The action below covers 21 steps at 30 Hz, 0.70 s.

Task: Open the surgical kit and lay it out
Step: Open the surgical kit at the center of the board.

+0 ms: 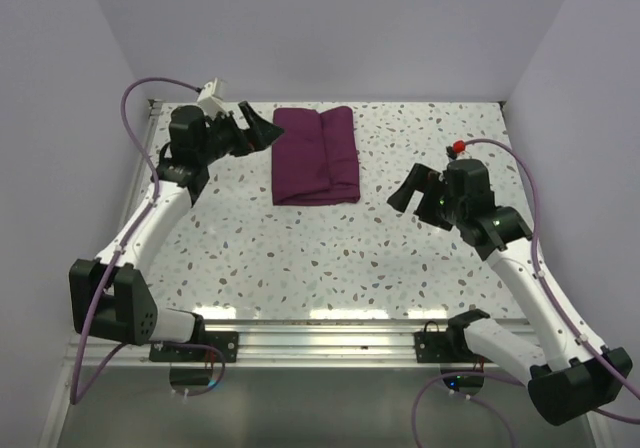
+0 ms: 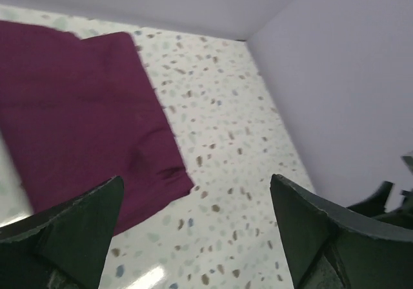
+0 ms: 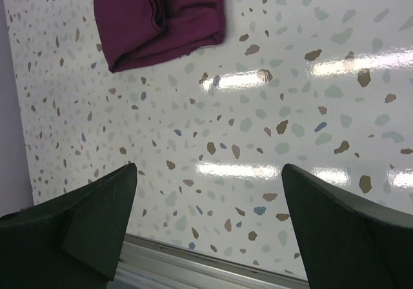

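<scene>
Robot test cell, lab setting. Plain pale walls [image 1: 330, 28] box in a speckled tabletop [image 1: 400, 258] on three sides. Left arm [image 1: 150, 230] and right arm [image 1: 522, 273] mounted on a metal rail [image 1: 330, 340] at the near edge, trailing purple cables [image 1: 128, 98].

1. White tubular links and black joint housings form the left arm [image 1: 155, 226] and right arm [image 1: 530, 293].
2. Lilac cables [image 1: 150, 79] trail from both wrists.
3. Left gripper [image 1: 262, 126] and right gripper [image 1: 402, 190]: matte black wedge fingers [image 2: 71, 228].
4. A small red knob [image 1: 456, 147] tops the right wrist.
</scene>
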Available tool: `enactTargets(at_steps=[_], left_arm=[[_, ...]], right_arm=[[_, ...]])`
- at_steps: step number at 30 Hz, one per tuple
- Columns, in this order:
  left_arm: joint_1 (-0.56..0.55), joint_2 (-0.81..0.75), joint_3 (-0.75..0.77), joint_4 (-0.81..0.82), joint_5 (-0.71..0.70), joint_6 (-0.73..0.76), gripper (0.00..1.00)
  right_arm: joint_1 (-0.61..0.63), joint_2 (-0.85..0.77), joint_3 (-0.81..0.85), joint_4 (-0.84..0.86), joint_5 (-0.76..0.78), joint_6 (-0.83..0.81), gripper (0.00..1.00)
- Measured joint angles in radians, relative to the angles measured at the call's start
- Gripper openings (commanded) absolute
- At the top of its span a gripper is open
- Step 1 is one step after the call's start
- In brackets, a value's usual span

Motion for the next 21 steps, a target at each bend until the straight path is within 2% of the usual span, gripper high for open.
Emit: enactTargets(at_steps=[3, 5, 7, 10, 11, 14, 16, 21], left_arm=[[-0.016, 0.031, -0.034, 0.216, 0.119, -0.114, 1.0], [-0.042, 0.135, 0.016, 0.241, 0.085, -0.116, 1.0], [-0.101, 0.259, 0.104, 0.181, -0.013, -0.064, 1.0], [-0.232, 0.47, 0.354, -0.029, -0.183, 0.029, 0.86], [-0.28, 0.558, 0.481, -0.116, -0.26, 0.057, 0.71], [-0.389, 0.757, 0.761, -0.292, -0.45, 0.12, 0.65], [-0.443, 0.821, 0.825, -0.384, -0.547, 0.138, 0.61], [-0.472, 0.873, 0.829, -0.542, -0.689, 0.156, 0.53]], right_arm=[[0.0, -0.037, -0.009, -0.022, -0.004, -0.002, 0.98], [0.0, -0.05, -0.008, -0.037, 0.003, -0.009, 0.99], [0.0, -0.049, 0.008, -0.069, 0.015, -0.019, 0.98], [0.0, -0.041, 0.064, -0.122, 0.042, -0.041, 0.98], [0.0, -0.041, 0.084, -0.135, 0.055, -0.047, 0.98], [0.0, -0.043, 0.127, -0.158, 0.085, -0.06, 0.98], [0.0, -0.044, 0.136, -0.175, 0.097, -0.061, 0.98], [0.0, -0.043, 0.136, -0.233, 0.122, -0.061, 0.98]])
